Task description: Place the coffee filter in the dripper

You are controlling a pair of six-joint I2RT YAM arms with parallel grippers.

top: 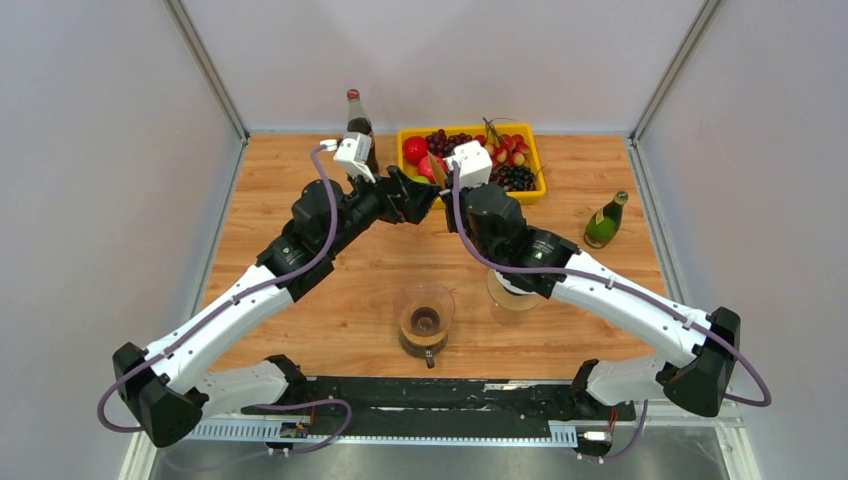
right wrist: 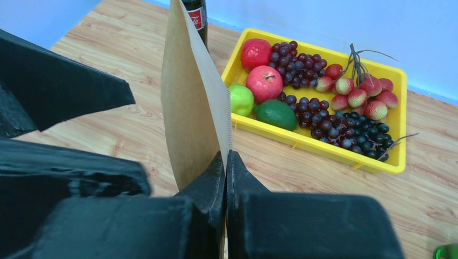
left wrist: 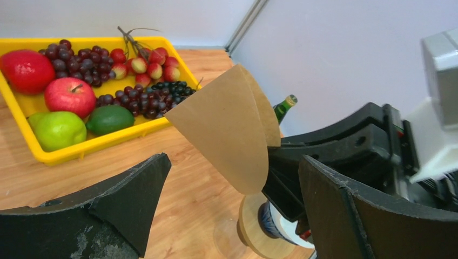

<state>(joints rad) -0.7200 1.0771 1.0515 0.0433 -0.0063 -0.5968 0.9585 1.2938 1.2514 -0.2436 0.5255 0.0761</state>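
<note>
- The brown paper cone coffee filter [left wrist: 227, 129] is held in the air above the far half of the table, just in front of the fruit tray. It is pinched by its open rim and lies sideways.
- Its crimped seam runs along one straight edge. At the rounded open edge the two layers part slightly.
- The right gripper [right wrist: 227, 162] has its black fingers pressed together on the paper, with the filter sticking straight out of them.
- The left gripper [left wrist: 235, 167] faces it from the other side with its fingers spread wide. The paper shows in the gap between them and neither finger is on it.
- Just behind is the yellow plastic tray [right wrist: 318, 147], which holds a red apple [right wrist: 264, 82], a green lime [right wrist: 276, 114] and dark grapes [right wrist: 302, 62]. Its near rim lies close under the filter.
- A dark glass cola bottle with a red cap [top: 356, 125] stands just left of the tray. A green glass bottle [top: 605, 222] stands well to the right, near the table's right edge.
- Nearer the arm bases sit a clear glass vessel with a dark inside and a handle [top: 425, 318] and a clear glass piece with a wooden ring [top: 505, 292], half hidden under the right arm. Which of them is the dripper cannot be told.
- A broad stretch of the bare wooden table [top: 330, 290] lies between the filter and these two vessels.
</note>
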